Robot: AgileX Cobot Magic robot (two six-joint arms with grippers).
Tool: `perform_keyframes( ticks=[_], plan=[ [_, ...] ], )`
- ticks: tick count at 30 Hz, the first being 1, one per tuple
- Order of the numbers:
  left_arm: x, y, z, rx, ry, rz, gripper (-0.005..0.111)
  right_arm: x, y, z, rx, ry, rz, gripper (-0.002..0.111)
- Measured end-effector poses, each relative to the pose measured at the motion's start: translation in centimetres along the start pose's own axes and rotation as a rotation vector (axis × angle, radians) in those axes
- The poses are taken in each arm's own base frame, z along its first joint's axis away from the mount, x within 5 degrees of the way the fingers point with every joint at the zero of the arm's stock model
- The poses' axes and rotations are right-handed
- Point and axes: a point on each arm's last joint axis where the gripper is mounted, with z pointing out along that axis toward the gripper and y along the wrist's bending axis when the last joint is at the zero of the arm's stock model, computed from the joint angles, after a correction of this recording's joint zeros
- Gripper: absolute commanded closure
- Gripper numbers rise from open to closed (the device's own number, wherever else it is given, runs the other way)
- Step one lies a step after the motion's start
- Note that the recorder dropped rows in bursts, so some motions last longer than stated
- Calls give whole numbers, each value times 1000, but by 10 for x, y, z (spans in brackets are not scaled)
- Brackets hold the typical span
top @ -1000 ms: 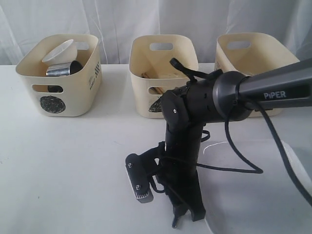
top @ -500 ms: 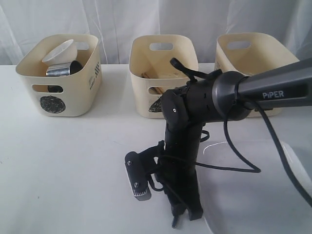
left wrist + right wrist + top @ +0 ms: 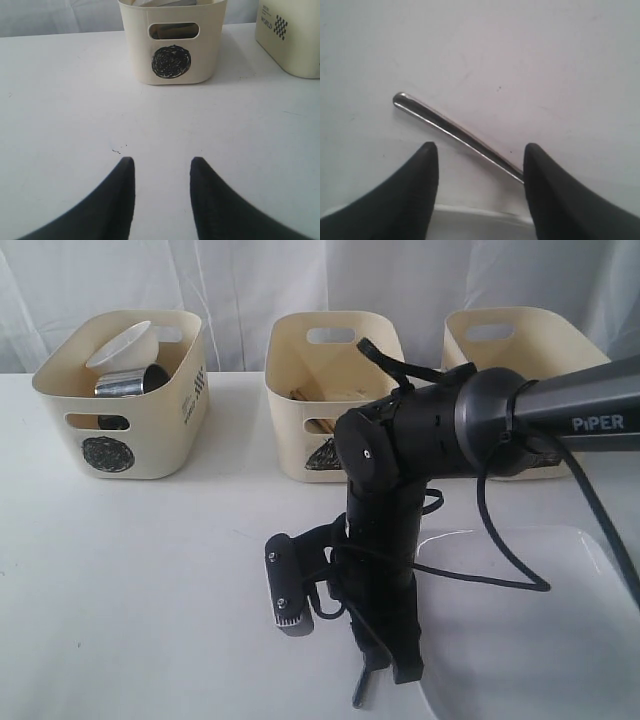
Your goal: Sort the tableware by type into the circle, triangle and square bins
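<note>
My right gripper (image 3: 480, 150) is open and points down at the table by the near-left rim of the large white square plate (image 3: 530, 640). A slim steel utensil handle (image 3: 450, 130) lies on the table between and just beyond its fingertips; the utensil's head is hidden. In the exterior view that gripper (image 3: 383, 680) is low at the front centre. My left gripper (image 3: 161, 162) is open and empty over bare table, facing the circle bin (image 3: 172, 45). The circle bin (image 3: 120, 430) holds a white bowl (image 3: 125, 343) and a steel mug (image 3: 125, 383).
The triangle bin (image 3: 300, 390) stands at the back centre with wooden sticks inside, its mark partly hidden by the right arm. A third cream bin (image 3: 510, 345) stands at the back right. The plate's rim (image 3: 480, 215) lies just under the right fingers.
The right arm's elbow and wrist have shifted a little to the right and up. Its fingertips stay at about the same spot by the plate. The bins have not moved.
</note>
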Motion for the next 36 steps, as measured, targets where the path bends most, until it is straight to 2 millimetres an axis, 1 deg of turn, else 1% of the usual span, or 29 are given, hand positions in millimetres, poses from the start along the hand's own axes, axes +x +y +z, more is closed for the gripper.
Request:
perform_keyframes(
  ticks=[8,14,19,22,28,32,34,36],
  plan=[
    [0,0,0,0,0,0,65,0,1,2,-8,4,5,59],
    [0,0,0,0,0,0,65,1,-1,11,-28,24,1,59],
    [0,0,0,0,0,0,65,2,-1,13,-30,38,-5,59],
    [0,0,0,0,0,0,65,3,-3,22,-47,52,-7,59],
    [0,0,0,0,0,0,65,-2,-3,24,-34,55,-27,59],
    [0,0,0,0,0,0,65,-12,-7,24,9,-40,21,59],
    [0,0,0,0,0,0,65,-20,-16,24,99,-102,50,59],
    [0,0,0,0,0,0,65,-29,-27,22,188,-170,137,59]
  ],
)
